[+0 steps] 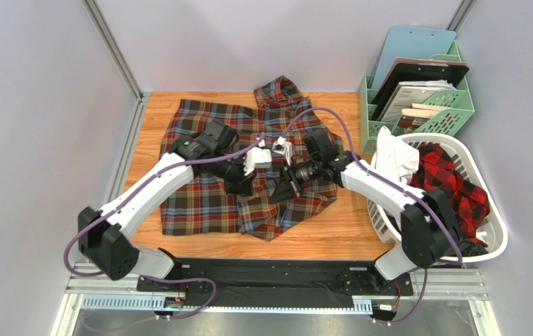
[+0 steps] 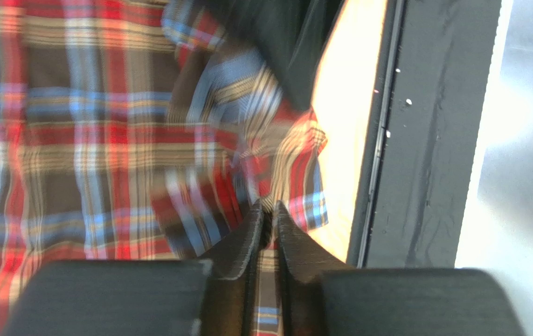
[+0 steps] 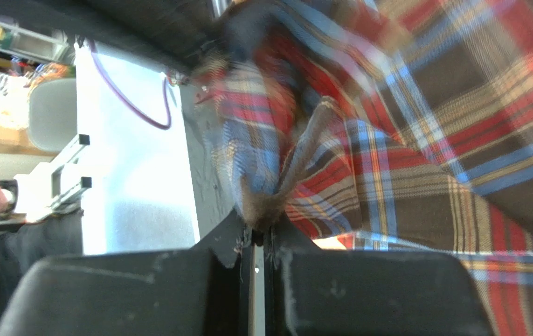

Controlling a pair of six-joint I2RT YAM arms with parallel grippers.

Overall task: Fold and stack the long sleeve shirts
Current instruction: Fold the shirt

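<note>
Evidently mid-fold: holds the tartan shirt (image 1: 202,203), lying rumpled on the table (image 1: 332,241), by a sleeve with the left pincer (image 1: 241,182) and right pincer (image 1: 284,187) side by side, likely to draw the sleeve out with the right pincer alone. Shows from above only the arms meeting; reveals in the wrist views each pair of fingers (image 2: 244,245) clamped nearly shut on a pinched ridge of plaid. Leaves the red-and-black shirt (image 1: 451,185) waiting in the basket (image 1: 497,241), right of the table.
</note>
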